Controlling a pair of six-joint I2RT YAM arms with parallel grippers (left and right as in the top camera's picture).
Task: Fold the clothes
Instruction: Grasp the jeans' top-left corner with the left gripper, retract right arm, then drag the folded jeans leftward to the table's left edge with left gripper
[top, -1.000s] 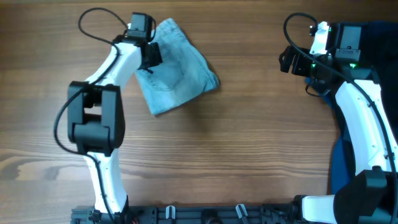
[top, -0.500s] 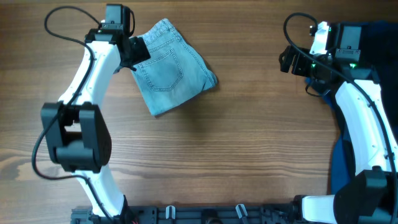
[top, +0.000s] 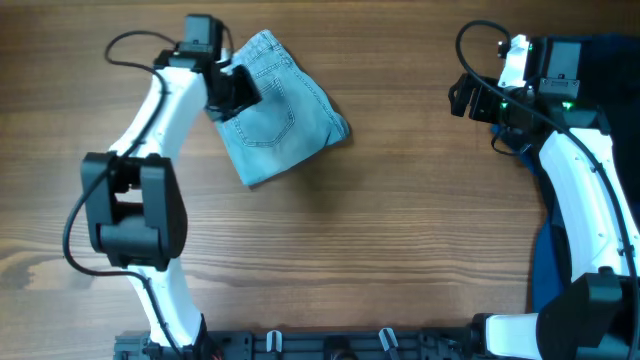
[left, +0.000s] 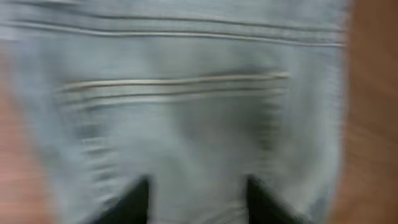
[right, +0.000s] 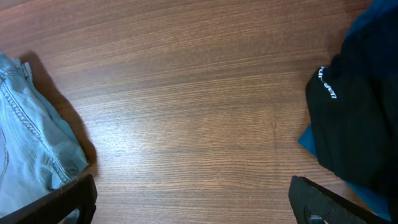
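**Denim shorts lying folded left of the bench's centre**

The wooden bench (top: 400, 230) is carrying everything. The folded denim shorts (top: 285, 110) are lying left of its centre, pocket up. A black garment (right: 360, 112) is resting on dark-blue fabric (right: 309, 140) at the right edge. The left hand (top: 235, 90) is hovering over the shorts' left edge, fingers parted. The right hand (right: 193, 208), well apart, is gaping wide above bare wood.

Overhead: bright, even light, soft short shadows hugging the faded light-blue denim shorts (top: 283, 110) | left wrist: heavy motion blur, stitching smeared into streaks | right wrist: crisp grain on the brown wooden table (right: 186, 93), black garment (right: 360, 124) murky.
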